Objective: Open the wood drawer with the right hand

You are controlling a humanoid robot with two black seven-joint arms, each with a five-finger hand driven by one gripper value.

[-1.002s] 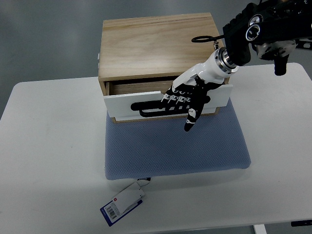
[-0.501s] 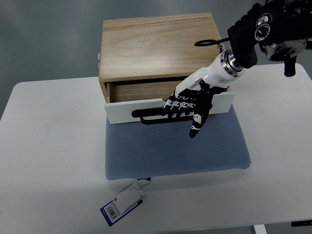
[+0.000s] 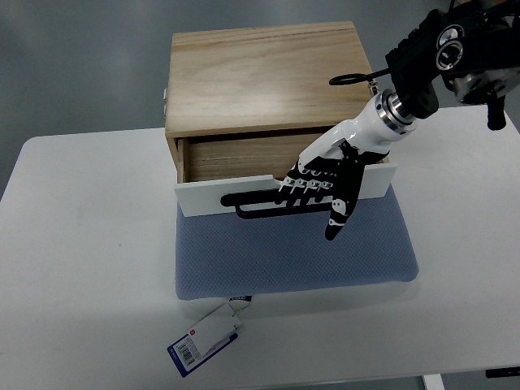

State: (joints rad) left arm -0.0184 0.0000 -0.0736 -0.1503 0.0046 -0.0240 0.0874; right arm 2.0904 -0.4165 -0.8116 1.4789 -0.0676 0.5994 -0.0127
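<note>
A light wood box (image 3: 260,77) stands at the back of the white table, with its drawer partly pulled out. The drawer has a white front (image 3: 213,197) and a black bar handle (image 3: 253,205). My right hand (image 3: 318,184), black and white, reaches in from the upper right. Its fingers are hooked around the right part of the handle, and the thumb (image 3: 338,218) points down over the mat. The left arm is out of view.
A blue-grey mat (image 3: 292,248) lies in front of the box, under the drawer. A blue and white tag (image 3: 203,340) hangs off its front left corner. The white table (image 3: 81,268) reaches to the left, right and front edges of the picture.
My right hand has drawn the handle toward the front, and the drawer has slid further out, showing more of its wooden inside. The box has stayed put.
</note>
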